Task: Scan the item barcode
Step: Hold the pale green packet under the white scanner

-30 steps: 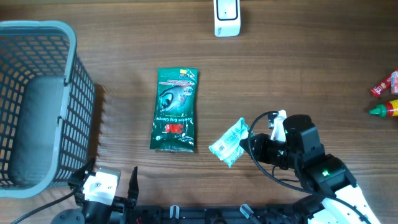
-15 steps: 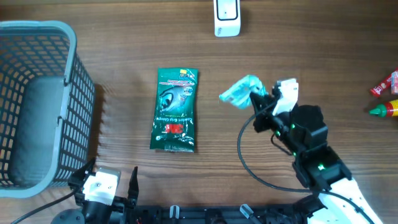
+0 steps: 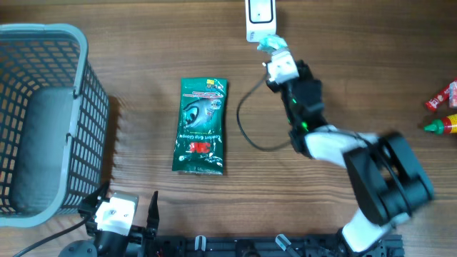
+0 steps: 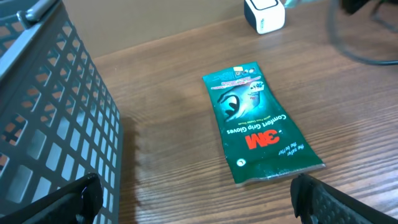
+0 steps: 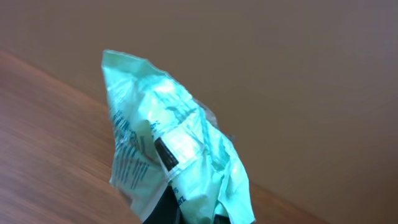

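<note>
At far desk (image 3: 371,64) edge, crumpled mint pouch (image 3: 268,43) is clamped in right claw (image 3: 275,56), just beside white scanner (image 3: 260,18). Scanner lies straight ahead of claw tip. Pouch long axis cannot be told. Left claw (image 3: 123,205) is spread wide, empty, well apart. Right arm is judged nearer.

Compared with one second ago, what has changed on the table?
The right gripper, shut on the pale green packet, carried it from beside the green glove pack away to the white scanner at the far edge. The glove pack, basket and open left gripper stayed put.
</note>
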